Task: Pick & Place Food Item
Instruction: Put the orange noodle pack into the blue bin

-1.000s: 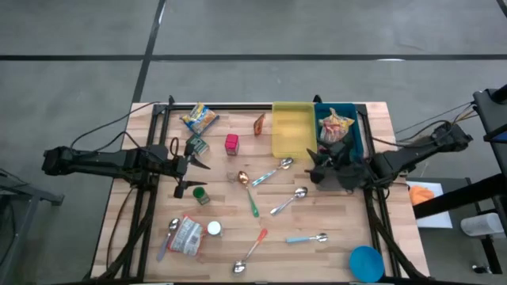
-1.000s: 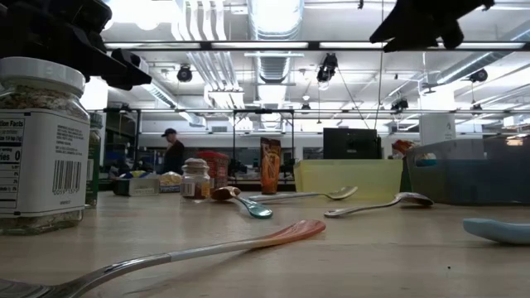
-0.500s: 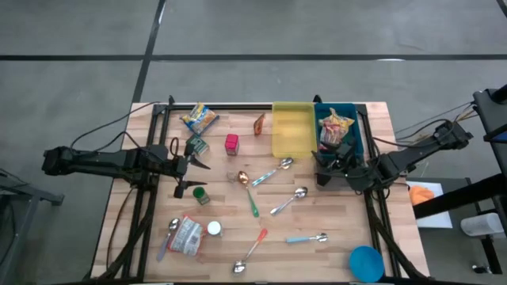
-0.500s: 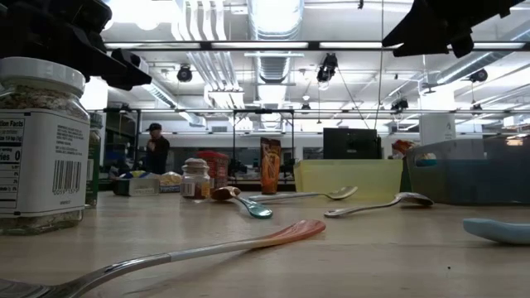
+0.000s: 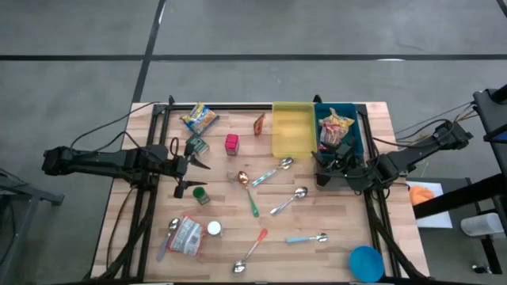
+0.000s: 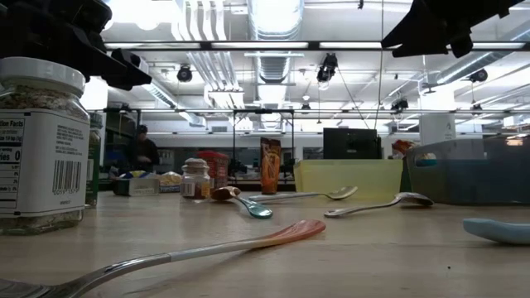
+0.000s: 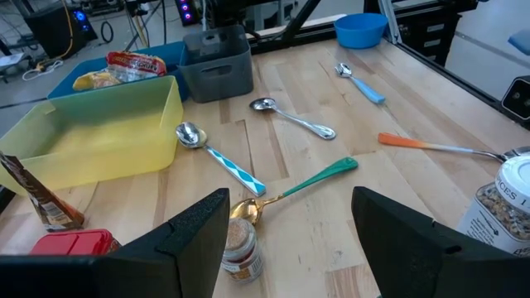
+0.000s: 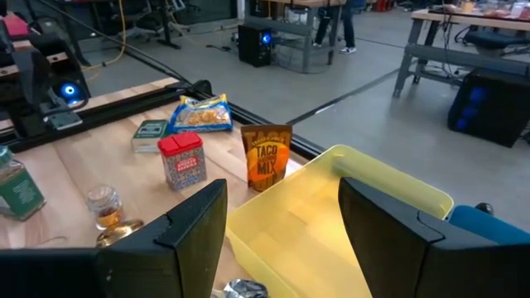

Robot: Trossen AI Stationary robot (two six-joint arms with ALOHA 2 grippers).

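A snack bag [image 5: 336, 127] lies in the blue bin [image 5: 356, 136] at the far right, beside an empty yellow bin [image 5: 291, 131]. More food lies on the table: a yellow chip bag [image 5: 198, 118], a taco mix packet [image 5: 260, 124] standing upright, a red box [image 5: 231, 143], a green box [image 5: 196, 146], a green-lidded jar [image 5: 201, 195] and a big upright jar [image 5: 187, 235]. My left gripper [image 5: 195, 172] hovers open at the left, near the green-lidded jar. My right gripper [image 5: 320, 169] hovers open at the near end of the bins. In both wrist views nothing is between the fingers.
Several spoons [image 5: 288, 201] lie scattered over the middle and near part of the table. A blue bowl [image 5: 365, 262] sits at the near right corner. A grey bin [image 7: 217, 70] stands beside the blue one. A small spice jar [image 7: 240, 244] stands just ahead of my left gripper.
My right gripper has drawn back a little toward the table's right edge and has stayed open. Nothing on the table has moved.
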